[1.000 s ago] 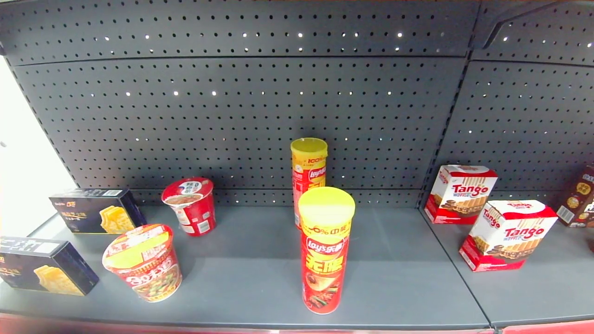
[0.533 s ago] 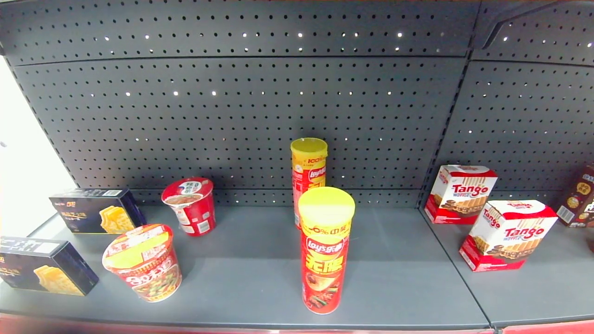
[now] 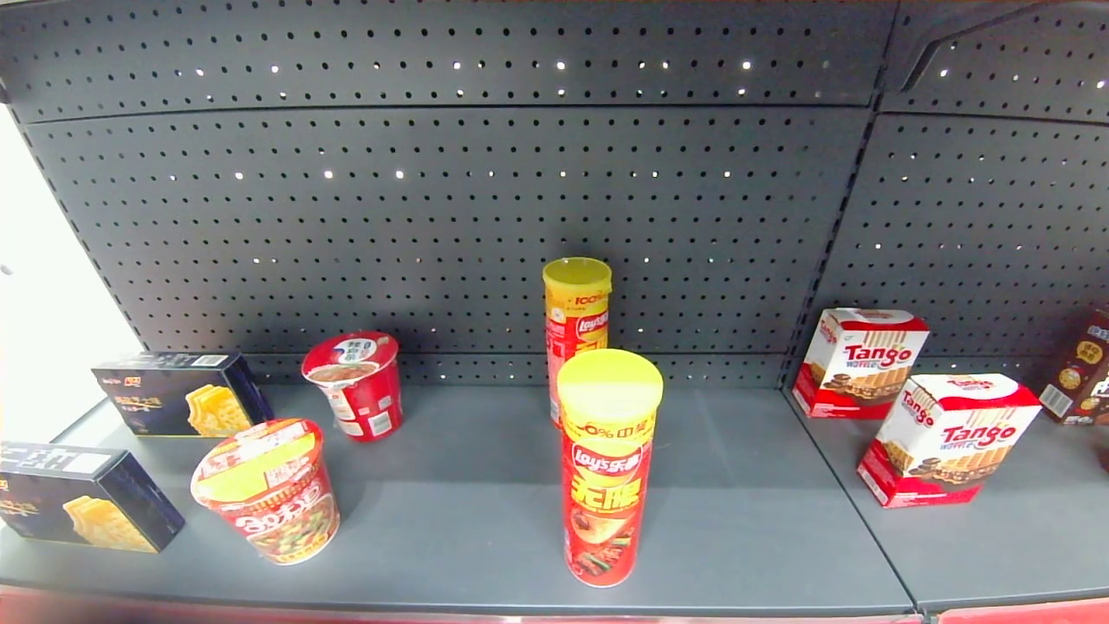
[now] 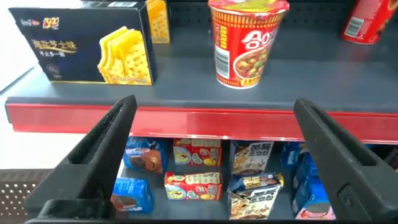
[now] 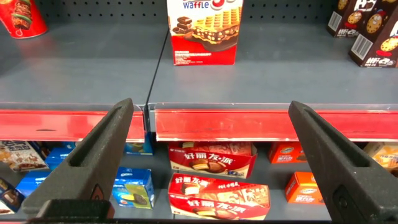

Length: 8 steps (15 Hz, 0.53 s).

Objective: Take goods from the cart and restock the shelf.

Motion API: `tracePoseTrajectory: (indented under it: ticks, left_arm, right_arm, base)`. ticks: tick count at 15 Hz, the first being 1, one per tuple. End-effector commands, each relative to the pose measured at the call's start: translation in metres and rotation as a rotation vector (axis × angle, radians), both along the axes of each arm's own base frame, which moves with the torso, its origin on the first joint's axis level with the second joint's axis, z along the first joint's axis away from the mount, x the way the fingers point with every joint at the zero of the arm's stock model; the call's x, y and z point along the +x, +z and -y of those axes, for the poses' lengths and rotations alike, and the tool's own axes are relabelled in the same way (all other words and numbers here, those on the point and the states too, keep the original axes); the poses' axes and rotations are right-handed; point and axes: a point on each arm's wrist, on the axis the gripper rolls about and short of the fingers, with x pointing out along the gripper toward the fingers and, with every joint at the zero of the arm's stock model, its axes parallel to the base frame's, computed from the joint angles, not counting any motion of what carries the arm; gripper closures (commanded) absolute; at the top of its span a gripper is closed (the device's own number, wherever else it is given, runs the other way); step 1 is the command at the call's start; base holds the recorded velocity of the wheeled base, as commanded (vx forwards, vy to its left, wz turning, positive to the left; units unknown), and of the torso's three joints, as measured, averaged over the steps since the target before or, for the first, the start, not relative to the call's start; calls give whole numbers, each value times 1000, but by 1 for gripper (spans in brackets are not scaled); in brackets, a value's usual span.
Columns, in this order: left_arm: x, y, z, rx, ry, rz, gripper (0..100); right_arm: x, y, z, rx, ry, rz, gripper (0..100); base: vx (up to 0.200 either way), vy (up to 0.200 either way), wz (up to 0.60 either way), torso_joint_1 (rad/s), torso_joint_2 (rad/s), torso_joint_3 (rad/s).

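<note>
On the grey shelf (image 3: 485, 511) stand two tall red chip cans with yellow lids, one at the front (image 3: 606, 468) and one behind it (image 3: 577, 325). Left of them are two red noodle cups (image 3: 270, 490) (image 3: 357, 384) and two dark cracker boxes (image 3: 82, 494) (image 3: 182, 394). Two red and white wafer boxes (image 3: 949, 438) (image 3: 858, 351) sit on the right. My left gripper (image 4: 214, 155) hangs open in front of the shelf's red front edge (image 4: 199, 121), below a noodle cup (image 4: 247, 40) and a cracker box (image 4: 93, 43). My right gripper (image 5: 208, 158) is open before the red edge (image 5: 273, 124), below a wafer box (image 5: 205, 31).
A dark pegboard wall (image 3: 450, 217) backs the shelf. A brown cookie box (image 3: 1079, 368) stands at the far right. The lower shelf holds several snack boxes (image 4: 193, 180) (image 5: 211, 177). Bare shelf space lies between the chip cans and the wafer boxes.
</note>
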Motion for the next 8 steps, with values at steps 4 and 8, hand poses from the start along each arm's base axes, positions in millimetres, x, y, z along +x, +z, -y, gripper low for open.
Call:
tracePoseTrajectory:
  ticks: [4, 8]
  left_arm:
    - [0, 0, 0, -4, 3, -1, 0]
    - [0, 0, 0, -4, 3, -1, 0]
  right_arm:
    - [0, 0, 0, 0, 0, -2, 0]
    - [0, 0, 0, 0, 0, -2, 0]
  base:
    - [0, 0, 0, 0, 0, 0]
    - [0, 0, 0, 0, 0, 0]
